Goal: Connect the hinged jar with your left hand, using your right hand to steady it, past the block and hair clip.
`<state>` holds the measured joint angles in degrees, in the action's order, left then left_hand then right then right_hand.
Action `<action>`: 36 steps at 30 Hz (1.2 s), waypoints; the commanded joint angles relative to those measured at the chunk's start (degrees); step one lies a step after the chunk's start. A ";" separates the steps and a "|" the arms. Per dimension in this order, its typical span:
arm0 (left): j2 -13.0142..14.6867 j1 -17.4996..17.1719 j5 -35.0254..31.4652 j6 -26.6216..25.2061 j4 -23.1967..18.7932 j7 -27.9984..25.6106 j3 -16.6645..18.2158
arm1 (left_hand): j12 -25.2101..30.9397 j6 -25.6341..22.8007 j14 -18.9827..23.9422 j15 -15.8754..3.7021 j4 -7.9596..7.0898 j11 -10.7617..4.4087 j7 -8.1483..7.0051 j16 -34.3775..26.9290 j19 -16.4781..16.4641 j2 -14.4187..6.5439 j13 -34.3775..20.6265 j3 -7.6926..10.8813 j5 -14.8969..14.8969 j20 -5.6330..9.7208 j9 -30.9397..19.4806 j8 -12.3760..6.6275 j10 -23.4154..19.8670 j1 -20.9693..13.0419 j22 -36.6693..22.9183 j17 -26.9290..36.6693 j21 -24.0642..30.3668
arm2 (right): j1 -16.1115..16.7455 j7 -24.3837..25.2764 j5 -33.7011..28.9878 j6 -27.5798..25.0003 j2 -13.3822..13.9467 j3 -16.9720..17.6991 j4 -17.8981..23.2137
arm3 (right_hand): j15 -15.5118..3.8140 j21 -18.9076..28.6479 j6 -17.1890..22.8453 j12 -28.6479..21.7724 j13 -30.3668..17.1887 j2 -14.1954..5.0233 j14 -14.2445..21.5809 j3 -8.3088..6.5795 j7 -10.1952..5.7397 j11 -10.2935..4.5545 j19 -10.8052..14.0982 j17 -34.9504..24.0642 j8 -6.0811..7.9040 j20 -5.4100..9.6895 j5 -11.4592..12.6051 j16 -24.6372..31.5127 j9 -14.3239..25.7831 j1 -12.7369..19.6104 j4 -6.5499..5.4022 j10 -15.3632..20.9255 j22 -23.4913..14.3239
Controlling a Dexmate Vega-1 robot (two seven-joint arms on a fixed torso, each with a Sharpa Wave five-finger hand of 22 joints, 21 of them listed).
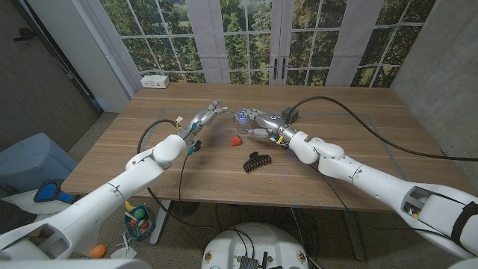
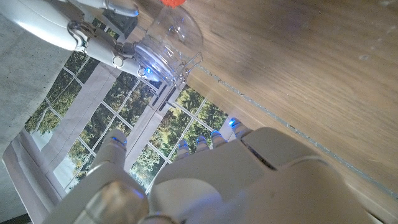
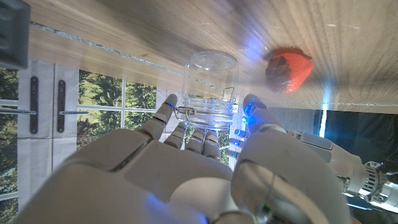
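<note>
Fingers (image 3: pixel 163 116) of the right hand (image 1: pixel 263 122) are reaching around the hinged jar (image 1: pixel 242 117), and in the right wrist view they are sitting on either side of the clear glass (image 3: pixel 210 84), at its wire clasp. Whether they are pressing on the glass or only bracketing it, I cannot tell from these angles. The jar is standing on the wooden table (image 1: pixel 351 112) towards the far middle, just left of that right hand.

Over on the other side, the left hand (image 1: pixel 203 118) is stretching out towards the jar from the left, its fingers extended and holding nothing, the tips stopping near the jar with a gap between them. In the left wrist view the jar (image 2: pixel 166 43) is showing beyond the left hand's fingertips (image 2: pixel 186 147), with the right hand (image 2: pixel 93 25) showing beside it.

Just on the near side of the jar, a small red strawberry (image 1: pixel 235 140) is lying on the table, and in the right wrist view it (image 3: pixel 287 70) is showing close beside the glass. Nearer again and a little to the right, a black hair clip (image 1: pixel 258 161) is lying on the wood, close to the right forearm. A black cable (image 1: pixel 358 119) is sweeping across the far right of the table.
</note>
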<state>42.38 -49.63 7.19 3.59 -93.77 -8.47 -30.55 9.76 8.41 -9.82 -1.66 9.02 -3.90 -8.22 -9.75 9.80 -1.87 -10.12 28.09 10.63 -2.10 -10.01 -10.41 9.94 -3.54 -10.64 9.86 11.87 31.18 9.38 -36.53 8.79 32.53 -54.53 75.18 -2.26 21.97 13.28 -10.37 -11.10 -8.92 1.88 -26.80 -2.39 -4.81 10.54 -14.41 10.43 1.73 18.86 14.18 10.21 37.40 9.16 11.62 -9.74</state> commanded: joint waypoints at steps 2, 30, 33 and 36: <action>-2.13 -0.41 -2.82 6.38 2.92 -4.08 1.55 | 0.51 0.31 -3.65 -1.49 0.13 -0.61 -0.40 -0.20 1.39 -0.26 -0.14 0.45 0.21 2.16 -0.08 -0.46 3.50 -0.59 -0.13 0.09 0.47 | -0.17 1.66 0.07 1.39 0.10 0.63 0.09 | -3.74 -0.41 0.10 -0.61 -0.41 0.18 0.72 0.38 -0.04 0.79 0.50 -0.22 0.29 0.08 0.42 0.34 0.31 0.04 0.01 0.16 -0.12; -10.48 -1.42 14.78 19.51 11.54 3.16 5.78 | 1.33 -3.77 2.75 -4.86 -8.34 -3.04 2.49 -1.38 -10.82 -10.15 0.06 4.76 1.77 10.27 0.14 -0.34 -3.03 1.08 0.27 0.56 2.42 | 1.20 4.53 2.36 6.77 1.57 3.65 1.39 | -4.07 -1.56 0.17 -0.89 -0.47 0.48 0.44 2.66 -0.31 0.76 0.61 -0.66 0.51 1.15 -0.45 0.59 0.37 -3.02 -1.97 -0.29 -0.21; -10.40 -1.66 14.80 19.21 11.21 3.06 5.89 | 1.29 -3.72 2.82 -4.90 -8.88 -3.03 2.50 -1.35 -10.83 -10.12 0.06 5.02 1.87 10.38 0.14 -0.32 -3.02 1.13 0.27 0.57 2.36 | 0.94 5.79 2.88 9.17 1.37 3.89 -0.10 | -3.67 -2.19 0.44 -1.18 -0.57 0.54 0.45 5.59 0.26 1.36 1.12 -1.34 0.65 0.62 -3.21 0.97 0.46 -8.56 -5.15 -0.04 -0.30; -10.14 -1.84 14.38 18.77 10.80 2.84 5.88 | 1.22 -3.75 2.73 -4.96 -9.20 -3.05 2.40 -1.27 -10.80 -10.00 0.06 5.20 1.94 10.48 0.14 -0.33 -2.92 1.13 0.28 0.56 2.30 | 0.51 6.23 4.44 12.21 0.99 4.22 -2.09 | -3.11 -2.63 0.80 -1.23 -0.57 0.63 0.37 7.22 0.91 1.97 1.34 -1.60 0.76 0.20 -5.22 1.01 0.49 -11.96 -6.99 -0.02 -0.33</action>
<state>33.12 -50.72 12.24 19.36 -83.23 -9.96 -25.51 11.12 4.71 -7.25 -1.74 0.37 -6.85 -6.12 -10.70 -0.65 -5.20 -9.86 33.11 12.14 1.75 -9.86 -10.80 7.17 -2.95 -10.28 10.28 14.00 31.88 13.48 -34.69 14.55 33.66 -52.37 76.77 -1.84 19.70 13.80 -11.25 -11.37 -8.31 2.27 -20.64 -2.07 -3.41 11.29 -15.64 11.09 2.23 14.92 14.85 10.55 27.59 3.48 11.35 -9.74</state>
